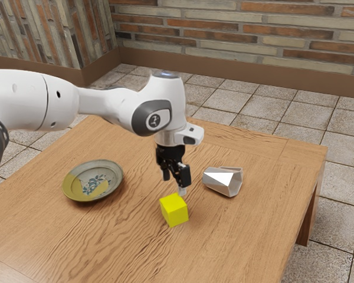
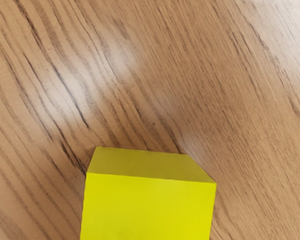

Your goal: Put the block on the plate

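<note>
Yellow and flat-sided, the block (image 1: 174,210) sits on the table (image 1: 242,236) just below the gripper (image 1: 174,184), whose fingers stand apart, empty. It looks stiff, probably light, hardly fragile; a level squeeze across two opposite upright faces, near mid-height, should hold.

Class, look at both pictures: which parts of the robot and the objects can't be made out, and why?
- White robot arm: base cut off by the exterior view's left edge.
- Brown wooden table: near end cut off by the exterior view's lower edge.
- Round grey-green plate: pattern details too small in the exterior view.
- Silvery faceted object: far side hidden by its near faces, exterior view.
- Yellow cube block: cut off by the wrist view's lower edge.
</note>
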Controlling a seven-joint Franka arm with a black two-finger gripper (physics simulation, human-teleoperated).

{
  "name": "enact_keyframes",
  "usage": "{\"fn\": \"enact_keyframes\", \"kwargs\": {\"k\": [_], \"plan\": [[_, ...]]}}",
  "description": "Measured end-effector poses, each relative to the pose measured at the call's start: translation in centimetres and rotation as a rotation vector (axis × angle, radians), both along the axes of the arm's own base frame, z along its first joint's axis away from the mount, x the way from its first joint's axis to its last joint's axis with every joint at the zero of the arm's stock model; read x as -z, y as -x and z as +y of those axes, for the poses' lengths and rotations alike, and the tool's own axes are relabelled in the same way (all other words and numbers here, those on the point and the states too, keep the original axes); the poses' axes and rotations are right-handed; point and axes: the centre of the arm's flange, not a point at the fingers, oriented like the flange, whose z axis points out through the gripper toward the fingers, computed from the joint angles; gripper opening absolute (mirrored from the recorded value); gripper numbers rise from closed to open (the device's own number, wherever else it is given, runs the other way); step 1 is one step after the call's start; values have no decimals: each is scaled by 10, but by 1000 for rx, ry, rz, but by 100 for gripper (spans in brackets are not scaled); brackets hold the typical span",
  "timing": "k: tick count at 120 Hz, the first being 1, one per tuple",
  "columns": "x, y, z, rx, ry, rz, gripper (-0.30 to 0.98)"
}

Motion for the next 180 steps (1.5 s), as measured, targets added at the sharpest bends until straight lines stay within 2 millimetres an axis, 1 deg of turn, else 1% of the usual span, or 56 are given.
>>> {"fn": "enact_keyframes", "kwargs": {"k": [9,20,41,71,88,100,125,140,152,160,172,180], "plan": [[9,5,0,1,7,1,69],[16,8,2,-4,15,-3,69],[37,13,2,-8,34,-1,69],[58,10,11,-25,44,-4,69],[70,9,13,-30,50,1,69],[75,8,14,-34,55,3,66],[88,8,18,-51,64,21,56],[88,7,20,-59,63,19,48],[79,6,20,-62,62,5,40],[66,6,18,-62,61,-13,38],[46,12,16,-58,54,-36,37],[27,15,16,-58,50,-60,38]]}}
